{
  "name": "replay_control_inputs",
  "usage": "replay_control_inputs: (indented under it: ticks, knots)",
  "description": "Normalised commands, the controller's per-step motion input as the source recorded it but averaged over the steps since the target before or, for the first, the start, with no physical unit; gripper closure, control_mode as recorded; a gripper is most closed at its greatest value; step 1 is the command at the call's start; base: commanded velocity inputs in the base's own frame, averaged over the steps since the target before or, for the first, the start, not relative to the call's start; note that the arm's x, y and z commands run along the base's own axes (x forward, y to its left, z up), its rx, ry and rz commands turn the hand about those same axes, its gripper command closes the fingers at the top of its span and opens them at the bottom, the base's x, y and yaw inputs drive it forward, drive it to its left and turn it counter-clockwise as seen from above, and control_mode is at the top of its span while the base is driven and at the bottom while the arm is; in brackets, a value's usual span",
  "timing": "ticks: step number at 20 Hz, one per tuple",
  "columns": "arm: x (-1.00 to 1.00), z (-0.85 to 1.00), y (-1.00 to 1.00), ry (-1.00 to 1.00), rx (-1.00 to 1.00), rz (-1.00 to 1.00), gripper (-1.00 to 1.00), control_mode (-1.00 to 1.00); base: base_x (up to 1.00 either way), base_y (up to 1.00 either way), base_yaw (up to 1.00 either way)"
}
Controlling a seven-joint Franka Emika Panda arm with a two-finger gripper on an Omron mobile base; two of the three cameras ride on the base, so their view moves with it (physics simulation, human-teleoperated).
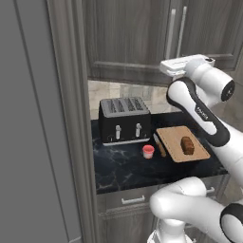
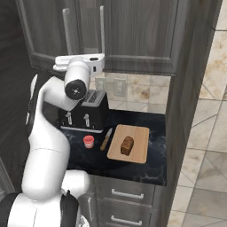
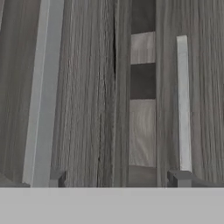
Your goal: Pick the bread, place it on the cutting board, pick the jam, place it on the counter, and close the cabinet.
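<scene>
The toaster (image 1: pixel 124 120) stands at the back of the counter (image 1: pixel 123 166). In the left base view the jam (image 1: pixel 148 151) sits just before its right corner, a knife (image 1: pixel 159 144) lies between the jam and the board (image 1: pixel 175 135), and the bread (image 1: pixel 187 144) rests on the board. The cabinet (image 1: pixel 128 38) hangs above, the hand (image 1: pixel 182 64) raised before its doors.
</scene>
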Motion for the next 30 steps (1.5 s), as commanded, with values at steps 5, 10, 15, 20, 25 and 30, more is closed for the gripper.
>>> replay_control_inputs:
  ticks: [5, 10, 15, 20, 25, 30]
  knots:
    - [0.57, -0.10, 0.00, 0.00, 0.00, 0.00, -1.00, -1.00, 0.00, 0.00, 0.00]
    - [0.56, -0.09, 0.11, 0.00, 0.00, 0.00, -1.00, -1.00, 0.00, 0.00, 0.00]
    - [0.50, -0.09, 0.20, 0.00, 0.00, 0.00, -1.00, -1.00, 0.00, 0.00, 0.00]
    - [0.45, -0.10, 0.19, 0.00, 0.00, 0.00, -1.00, -1.00, 0.00, 0.00, 0.00]
    - [0.39, -0.10, 0.18, 0.00, 0.00, 0.00, -1.00, -1.00, 0.00, 0.00, 0.00]
    - [0.28, -0.14, 0.18, 0.00, 0.00, 0.00, -1.00, -1.00, 0.00, 0.00, 0.00]
